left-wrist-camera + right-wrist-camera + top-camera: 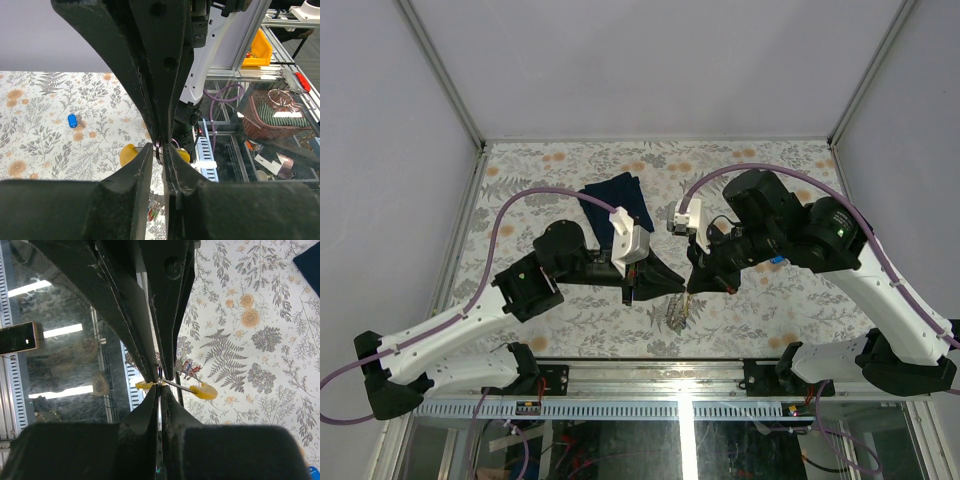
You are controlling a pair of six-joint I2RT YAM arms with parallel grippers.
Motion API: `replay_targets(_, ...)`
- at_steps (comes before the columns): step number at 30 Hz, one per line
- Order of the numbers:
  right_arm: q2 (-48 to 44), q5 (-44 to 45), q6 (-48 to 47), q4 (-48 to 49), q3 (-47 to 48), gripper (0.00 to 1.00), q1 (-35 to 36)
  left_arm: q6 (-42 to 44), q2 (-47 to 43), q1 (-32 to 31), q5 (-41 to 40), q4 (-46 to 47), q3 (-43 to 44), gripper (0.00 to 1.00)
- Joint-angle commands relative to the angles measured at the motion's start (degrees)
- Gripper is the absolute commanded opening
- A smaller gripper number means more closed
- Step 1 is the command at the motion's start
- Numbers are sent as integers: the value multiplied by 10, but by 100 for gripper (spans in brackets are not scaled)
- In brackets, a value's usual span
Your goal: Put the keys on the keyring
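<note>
1. Meeting tip to tip above the near edge of the table, the left gripper and the right gripper point at each other.
2. The keyring shows as a short piece of thin dark wire exactly where the two sets of fingertips come together; the rest of it is hidden behind the fingers.
3. The left gripper's jaws are narrow, with only a slim gap, and the wire sits at their tips. I cannot tell whether they actually clamp it.
4. The right gripper's jaws are pressed fully together at that same spot. What they pinch is hidden.
5. A yellow key sticks out sideways from the meeting point, its metal shaft leading back to the fingertips.
6. A small bunch of keys with red and blue tags lies on the table, well below both grippers.
7. One blue key lies alone on the floral table, well apart from the ring.
8. The navy cloth lies further back, behind the left arm.
</note>
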Motion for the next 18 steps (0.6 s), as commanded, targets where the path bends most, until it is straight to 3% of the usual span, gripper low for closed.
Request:
replay_targets(1, -6, -18, 6, 31, 7, 0, 3, 6, 2, -4, 11, 1, 22, 13)
replay_targets(9, -16, -10, 12, 53, -5, 0, 3, 7, 9, -7, 23, -4, 26, 0)
replay_targets(14, -27, 7, 16, 65, -11, 0, 3, 9, 4, -7, 14, -8, 25, 0)
replay_targets(18, -49, 33, 30, 93, -22, 13, 3, 6, -15, -8, -17, 3, 17, 0)
